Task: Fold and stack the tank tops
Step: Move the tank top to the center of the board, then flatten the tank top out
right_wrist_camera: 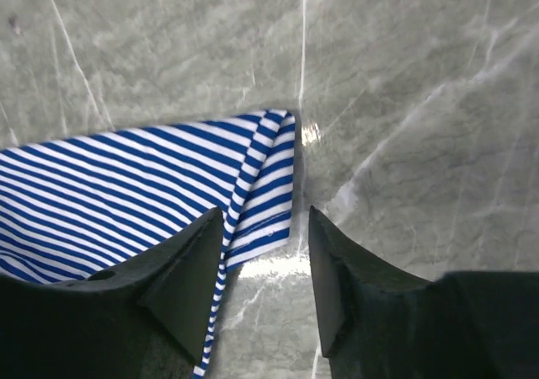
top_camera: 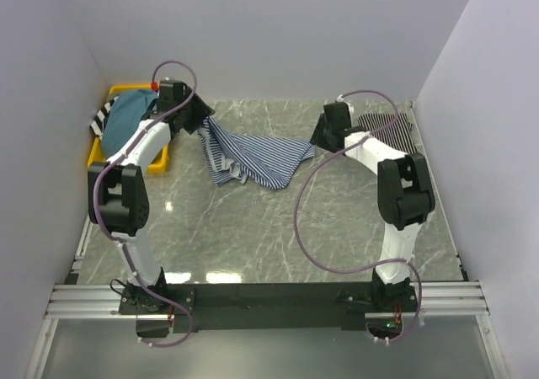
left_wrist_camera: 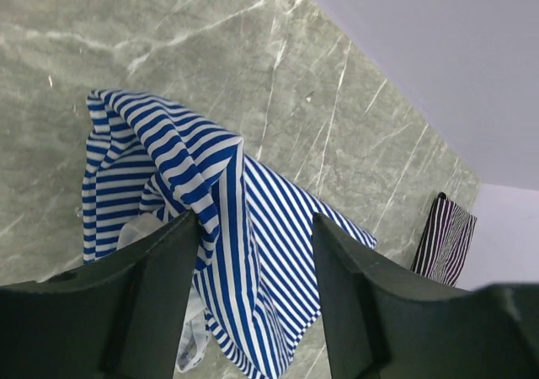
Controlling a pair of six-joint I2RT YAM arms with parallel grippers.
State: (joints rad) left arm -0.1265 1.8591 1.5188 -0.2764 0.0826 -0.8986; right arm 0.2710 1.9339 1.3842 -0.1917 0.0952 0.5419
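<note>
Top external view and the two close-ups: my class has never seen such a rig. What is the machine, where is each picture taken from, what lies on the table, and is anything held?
The machine is a left arm and a right arm, bolted at the table's near edge. The wide picture looks down from above; each close-up comes from a camera on one wrist, its jaws at the bottom. On the marble table lies a crumpled blue-and-white striped top. A black striped top sits back right; a yellow bin back left holds a teal top. Both jaws stand open over the blue-and-white top; nothing looks clamped.
</note>
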